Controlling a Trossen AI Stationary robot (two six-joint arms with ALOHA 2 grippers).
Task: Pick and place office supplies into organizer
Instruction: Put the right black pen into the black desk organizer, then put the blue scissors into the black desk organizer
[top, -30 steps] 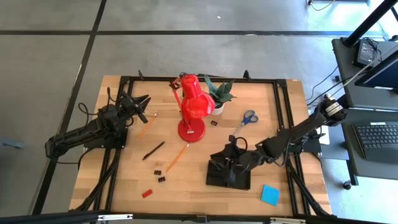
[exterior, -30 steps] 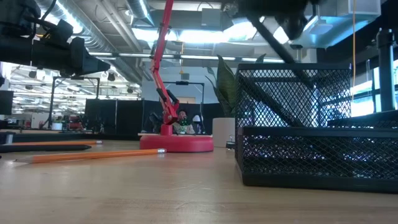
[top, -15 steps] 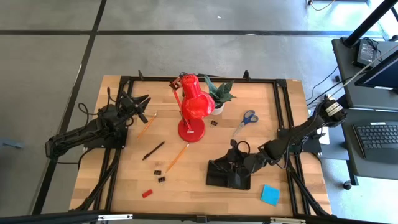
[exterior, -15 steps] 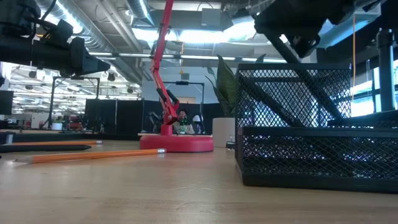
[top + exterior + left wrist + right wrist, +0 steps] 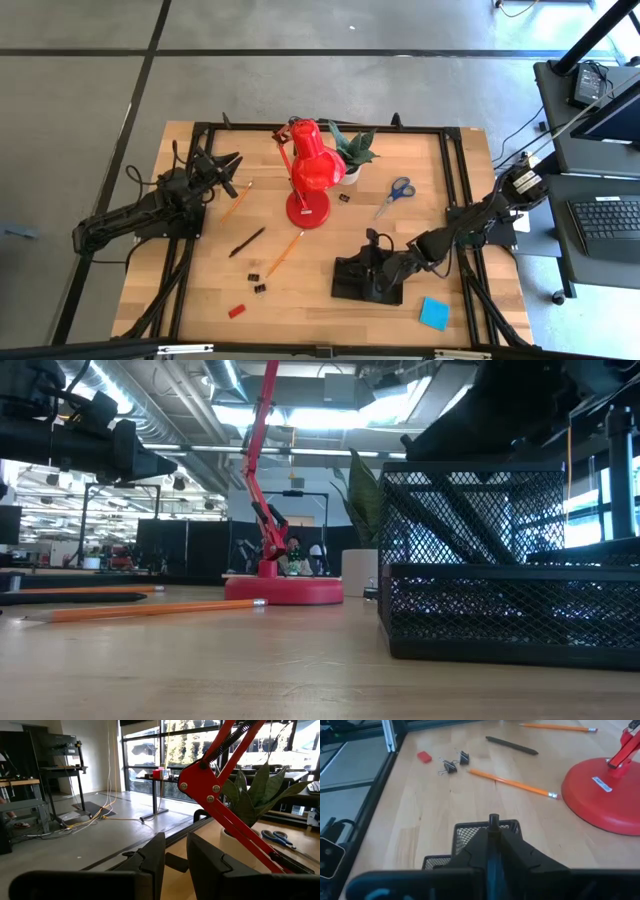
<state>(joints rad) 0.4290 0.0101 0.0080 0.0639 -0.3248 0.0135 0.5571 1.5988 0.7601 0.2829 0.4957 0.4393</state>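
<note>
The organizer (image 5: 362, 285) is a black mesh tray with a taller mesh cup (image 5: 470, 510), at the table's near right. My right gripper (image 5: 384, 266) hangs just over it, shut on a black pen (image 5: 493, 819). In the low view the pen (image 5: 472, 522) shows as a slanting dark bar behind the cup's mesh. My left gripper (image 5: 229, 172) waits at the far left, level, open with nothing between its fingers (image 5: 176, 857). Scissors (image 5: 398, 190), two pencils (image 5: 237, 202) (image 5: 286, 252), another black pen (image 5: 247, 241), clips (image 5: 257, 281), a red block (image 5: 236, 311) and a blue note pad (image 5: 434, 313) lie flat on the table. My right gripper pinches the black pen between its two fingers, close to the pen's upper end (image 5: 493, 819), which pokes out just past the fingertips. The fingers come from the table's right, slanting down. The pen slants down below them into the organizer's mesh cup (image 5: 470, 831).
A red desk lamp (image 5: 310, 170) stands mid-table on its round base (image 5: 605, 795), with a potted plant (image 5: 352, 148) behind it. A black frame (image 5: 455, 180) borders the table. Bare wood lies between the lamp's base and the organizer.
My right gripper has sunk toward the organizer and drifted slightly toward the table's near edge, tipping further down. It has stayed shut on the pen, whose lower part now reaches deeper into the mesh cup.
</note>
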